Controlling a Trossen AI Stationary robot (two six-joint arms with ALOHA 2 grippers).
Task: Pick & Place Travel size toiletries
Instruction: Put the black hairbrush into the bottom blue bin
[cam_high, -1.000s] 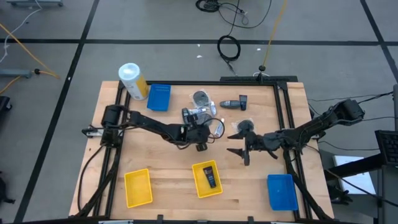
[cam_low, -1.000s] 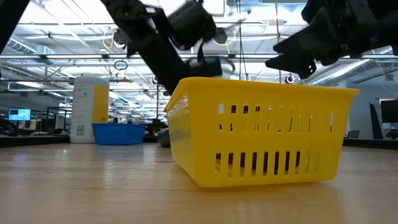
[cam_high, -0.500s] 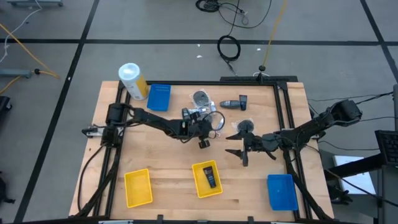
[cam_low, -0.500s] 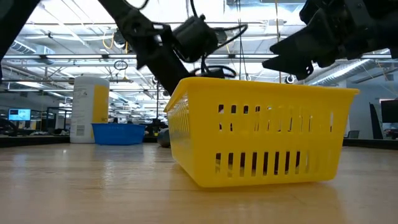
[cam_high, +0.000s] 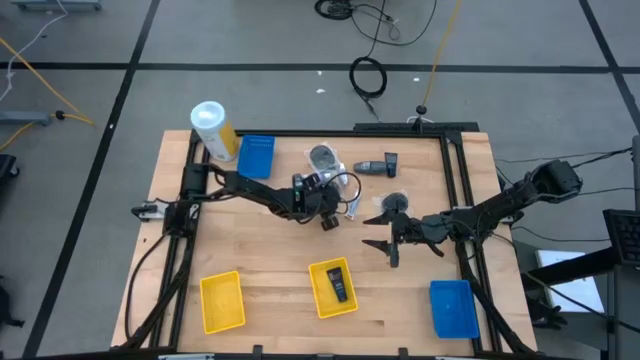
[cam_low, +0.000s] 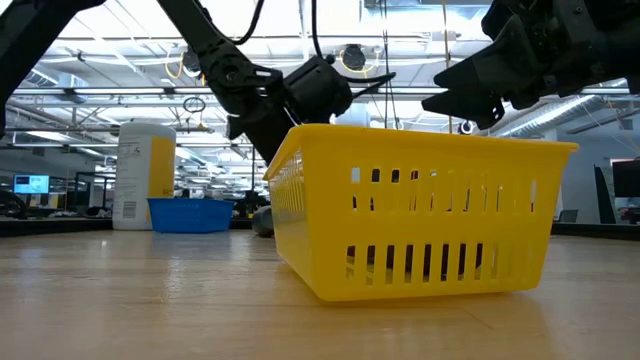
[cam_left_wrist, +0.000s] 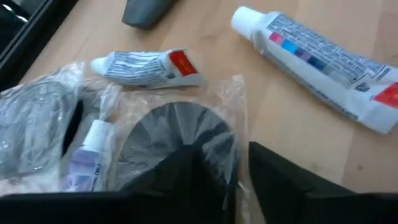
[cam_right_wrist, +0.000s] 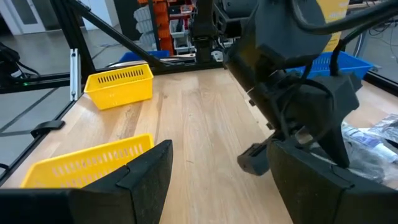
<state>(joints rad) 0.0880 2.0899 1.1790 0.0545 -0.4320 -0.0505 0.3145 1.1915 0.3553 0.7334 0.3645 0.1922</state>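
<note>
Left claw (cam_left_wrist: 239, 171) open over clear-wrapped packet (cam_left_wrist: 168, 134)

toiletries (cam_left_wrist: 168, 134) clustered mid-table

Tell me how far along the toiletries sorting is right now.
Early on. Done: one dark bottle lies in the middle yellow tray. In hand: the left gripper, slightly open, is at a clear-wrapped packet beside two white tubes. The open right gripper waits nearby. Left: the packet and dark items at the far side.
</note>
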